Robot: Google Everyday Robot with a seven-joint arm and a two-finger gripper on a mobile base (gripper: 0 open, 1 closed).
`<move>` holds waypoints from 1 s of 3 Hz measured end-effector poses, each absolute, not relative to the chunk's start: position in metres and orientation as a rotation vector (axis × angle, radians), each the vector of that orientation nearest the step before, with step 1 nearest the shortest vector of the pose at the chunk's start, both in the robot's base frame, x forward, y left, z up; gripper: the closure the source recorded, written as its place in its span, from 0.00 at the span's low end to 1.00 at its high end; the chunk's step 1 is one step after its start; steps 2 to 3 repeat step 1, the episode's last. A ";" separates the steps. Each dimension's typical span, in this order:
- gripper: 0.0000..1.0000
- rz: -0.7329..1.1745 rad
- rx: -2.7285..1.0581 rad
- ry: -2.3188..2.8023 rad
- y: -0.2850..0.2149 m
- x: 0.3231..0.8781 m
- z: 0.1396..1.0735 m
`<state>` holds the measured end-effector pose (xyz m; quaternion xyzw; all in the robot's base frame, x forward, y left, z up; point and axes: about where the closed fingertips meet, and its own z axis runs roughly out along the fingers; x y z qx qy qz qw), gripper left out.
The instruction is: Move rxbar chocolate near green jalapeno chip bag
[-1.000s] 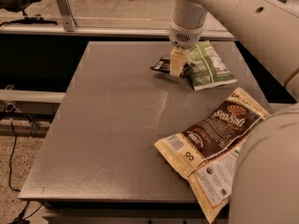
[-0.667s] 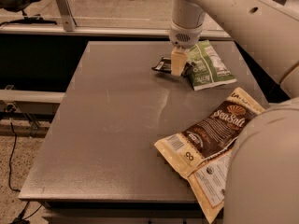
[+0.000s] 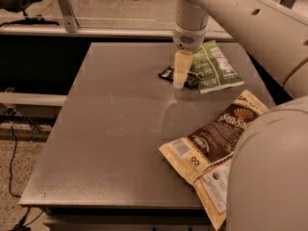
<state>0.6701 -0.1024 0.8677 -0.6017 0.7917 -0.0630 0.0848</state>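
The gripper (image 3: 179,79) hangs tip-down from the pale arm (image 3: 240,13) that comes in from 1 o'clock, and it stands over the far part of the grey table (image 3: 110,143), at about 1 o'clock from the table's middle. Its tip sits right at the rxbar chocolate (image 3: 166,73); the gripper is wide open, not clamped on the bar, though it shows only as one pale shape in front of the wrapper.

The rxbar chocolate lies flat on the table beneath that tip, a small dark wrapper showing at 9 o'clock and at 3 o'clock of the gripper. Its 3 o'clock end reaches the edge of the green jalapeno chip bag (image 3: 214,66); whether the two touch or overlap is not clear.

The green jalapeno chip bag lies flat at 2 to 3 o'clock of the gripper, just beside it, near the table's far right corner.

At 5 o'clock, well apart from the gripper, a brown-and-cream Sea Salt bag (image 3: 216,138) lies slantwise by the table's right edge, and the robot's rounded pale body (image 3: 274,177) covers its lower right part.
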 end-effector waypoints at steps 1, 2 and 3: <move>0.00 -0.188 -1.794 2.361 -0.102 0.670 0.868; 0.00 -0.188 -1.794 2.361 -0.102 0.670 0.868; 0.00 -0.188 -1.794 2.361 -0.102 0.670 0.868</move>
